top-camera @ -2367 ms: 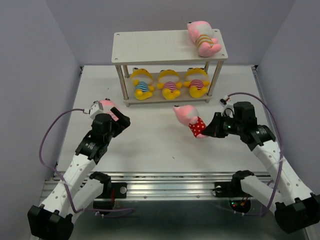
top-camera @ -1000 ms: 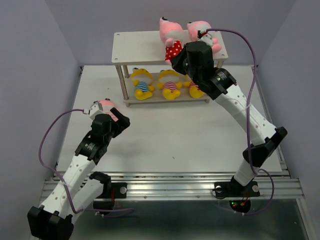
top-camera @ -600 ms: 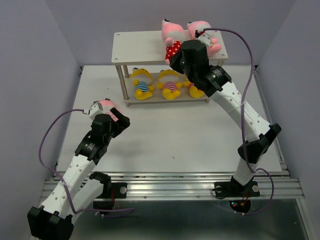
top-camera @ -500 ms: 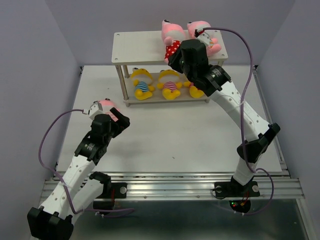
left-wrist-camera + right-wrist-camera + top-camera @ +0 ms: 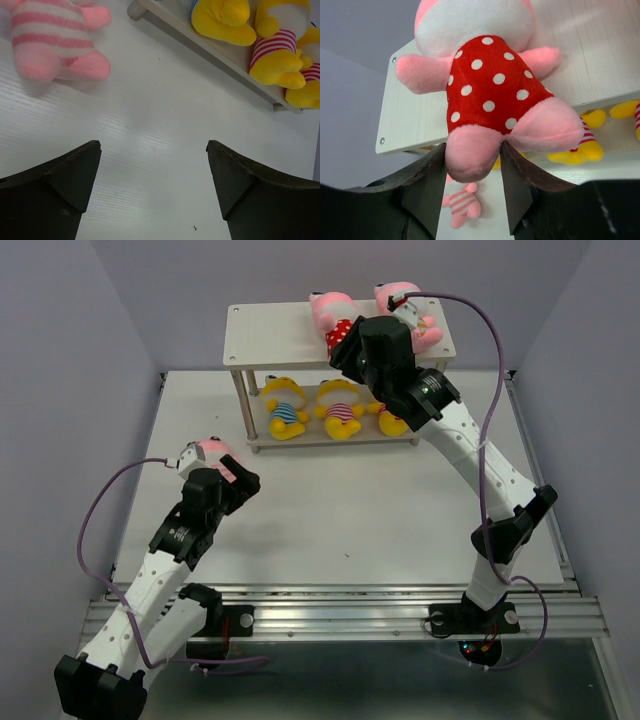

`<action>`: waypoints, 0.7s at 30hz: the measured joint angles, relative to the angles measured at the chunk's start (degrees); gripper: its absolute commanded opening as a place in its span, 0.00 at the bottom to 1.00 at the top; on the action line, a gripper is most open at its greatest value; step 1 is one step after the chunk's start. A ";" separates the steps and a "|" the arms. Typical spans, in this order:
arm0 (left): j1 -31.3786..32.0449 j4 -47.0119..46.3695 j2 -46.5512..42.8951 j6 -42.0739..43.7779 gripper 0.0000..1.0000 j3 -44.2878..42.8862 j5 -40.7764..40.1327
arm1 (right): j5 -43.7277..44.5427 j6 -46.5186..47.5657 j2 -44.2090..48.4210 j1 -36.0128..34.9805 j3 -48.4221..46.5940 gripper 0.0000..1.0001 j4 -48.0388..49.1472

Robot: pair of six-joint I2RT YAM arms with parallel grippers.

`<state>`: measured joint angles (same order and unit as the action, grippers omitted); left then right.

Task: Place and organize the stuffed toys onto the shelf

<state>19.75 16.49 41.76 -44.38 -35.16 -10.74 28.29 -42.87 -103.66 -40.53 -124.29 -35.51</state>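
My right gripper (image 5: 345, 348) is opening around one leg of the pink toy in the red polka-dot outfit (image 5: 330, 320), which lies on the shelf's top board (image 5: 275, 335) at its middle. In the right wrist view the gripper (image 5: 472, 147) has a finger on each side of that toy's leg (image 5: 490, 85). A second pink toy (image 5: 410, 318) lies on the board's right end. Three yellow striped toys (image 5: 340, 408) sit on the lower tier. A pink striped toy (image 5: 210, 452) lies on the table by my left gripper (image 5: 237, 480), which is open and empty (image 5: 152, 145).
The shelf stands at the back of the white table (image 5: 330, 510), with grey walls close on both sides. In the left wrist view the pink striped toy (image 5: 55, 40) lies at the top left and the lower tier's yellow toys (image 5: 277, 50) at the top right.
My right gripper carried the polka-dot toy from the table up to the top board; in the last half second the toy tipped from upright to lying on the board. The left arm stayed still.
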 measured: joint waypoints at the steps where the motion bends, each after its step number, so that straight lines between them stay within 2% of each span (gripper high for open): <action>1: 0.00 0.00 0.00 0.00 0.99 0.00 0.00 | -0.02 0.00 -0.09 0.00 -0.17 0.52 0.00; 4: 0.00 0.00 0.00 -0.02 0.99 0.00 -0.02 | -0.26 0.20 -0.22 0.00 -0.63 0.55 0.17; 11: 0.00 0.00 0.00 0.00 0.99 0.00 -0.02 | -4.20 1.53 0.37 0.00 0.79 0.70 1.88; 21: 0.02 0.00 0.00 0.00 0.99 0.00 -0.02 | -13.53 6.16 5.38 0.00 5.29 0.76 3.21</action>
<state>19.77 16.49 41.76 -44.38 -35.16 -10.76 14.76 -36.71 -98.28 -40.53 -119.00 -32.29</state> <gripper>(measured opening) 0.986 0.760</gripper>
